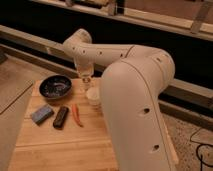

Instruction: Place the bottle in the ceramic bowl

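So the claw (86,81) is clenched in the air well above the bottle (93,95), with no grasp made yet. Next, a grasp and a lift over to the ceramic bowl (55,88) are needed.

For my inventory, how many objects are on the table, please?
6: ceramic bowl back left; bottle right of it, below the gripper; white cup beside the arm; blue block, black block, red chili in front. The arm may hide more.

A wooden table (47,150) fills the lower left. Speckled floor (190,127) shows at lower right (grey at far left). Pale rails (165,20) cross a dark wall (40,20) above.
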### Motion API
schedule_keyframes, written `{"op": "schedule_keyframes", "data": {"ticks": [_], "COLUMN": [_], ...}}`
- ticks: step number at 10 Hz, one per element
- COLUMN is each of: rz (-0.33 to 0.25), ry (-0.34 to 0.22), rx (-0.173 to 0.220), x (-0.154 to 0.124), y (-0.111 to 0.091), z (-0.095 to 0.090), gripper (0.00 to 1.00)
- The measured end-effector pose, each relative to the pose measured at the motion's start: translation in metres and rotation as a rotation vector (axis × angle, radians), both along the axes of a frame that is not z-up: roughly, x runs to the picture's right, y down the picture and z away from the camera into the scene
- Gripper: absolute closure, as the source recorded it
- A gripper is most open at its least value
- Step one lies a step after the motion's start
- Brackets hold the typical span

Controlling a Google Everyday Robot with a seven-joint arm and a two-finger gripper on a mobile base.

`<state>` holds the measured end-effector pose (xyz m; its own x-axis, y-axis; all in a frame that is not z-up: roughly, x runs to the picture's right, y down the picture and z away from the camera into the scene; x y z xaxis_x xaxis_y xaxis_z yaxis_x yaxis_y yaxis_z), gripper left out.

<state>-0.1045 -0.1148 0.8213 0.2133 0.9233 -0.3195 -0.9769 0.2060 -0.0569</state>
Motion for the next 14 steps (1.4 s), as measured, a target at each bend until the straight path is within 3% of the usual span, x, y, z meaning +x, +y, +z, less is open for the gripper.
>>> {"op": "schedule_keyframes", "data": {"ticks": [1,4,7,8,10,12,14], "rz": [0.003,-0.031,-0.076,-0.125,-0.188,-0.25,-0.286], "ry": [-0.011,-0.063,-0.184,-0.244,-0.317,-0.377,-0.399], "rx": [0.047,0.125,0.187,0.217,0.23,0.209,0.164], "x": [-0.002,-0.019,-0.064,-0.094,-0.131,-0.159,-0.171], "y": [-0.02,-0.05,-0.071,-0.077,-0.075,-0.06,-0.04], "z": [-0.011,-0.034,-0.068,-0.09,-0.114,-0.131,-0.134], "gripper": [1.0,1.0,1.0,1.0,1.0,1.0,1.0]}}
